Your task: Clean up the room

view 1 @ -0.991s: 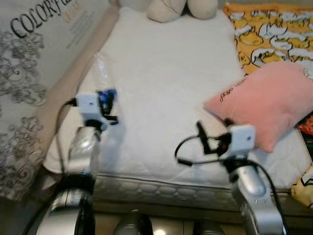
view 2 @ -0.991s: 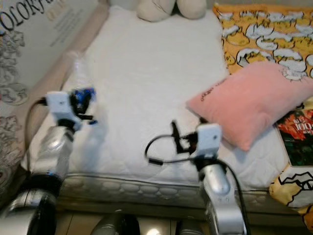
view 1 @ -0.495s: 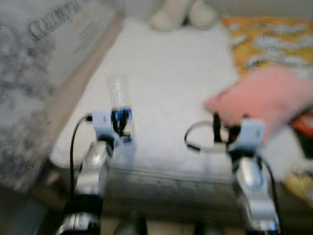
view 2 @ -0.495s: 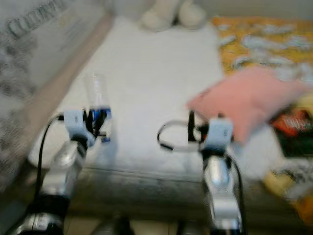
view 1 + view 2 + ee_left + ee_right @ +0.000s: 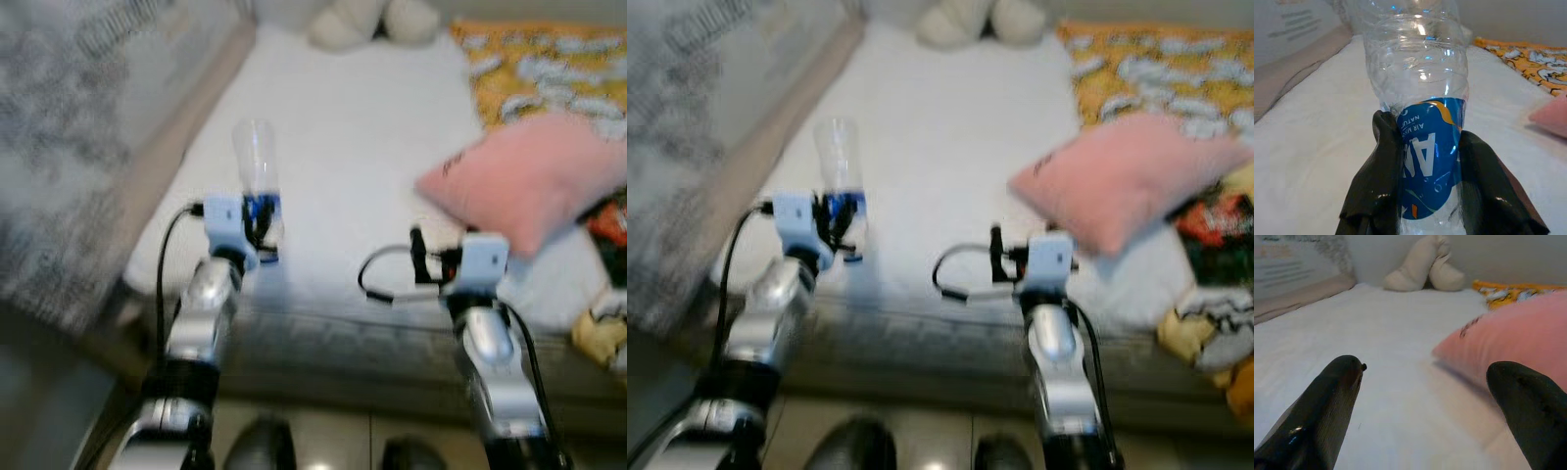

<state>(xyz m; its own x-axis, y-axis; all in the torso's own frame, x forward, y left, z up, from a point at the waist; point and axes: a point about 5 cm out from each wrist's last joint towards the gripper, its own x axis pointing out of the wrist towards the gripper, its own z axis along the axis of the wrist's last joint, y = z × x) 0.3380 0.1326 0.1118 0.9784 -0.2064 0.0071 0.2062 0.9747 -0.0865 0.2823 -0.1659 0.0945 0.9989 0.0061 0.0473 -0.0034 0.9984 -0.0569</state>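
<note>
Pink pillow (image 5: 534, 176) on white mattress (image 5: 362, 137); beige plush (image 5: 1425, 267) at head.

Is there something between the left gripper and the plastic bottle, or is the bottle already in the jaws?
Nothing stands between: the left gripper is shut on the plastic bottle, fingers against its blue label.

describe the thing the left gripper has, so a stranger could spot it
Start at the white mattress, near its left front corner. A clear plastic bottle with a blue label is held upside down there, clamped in the left gripper. It is the one transparent item; the nearby pink pillow is soft and opaque.
</note>
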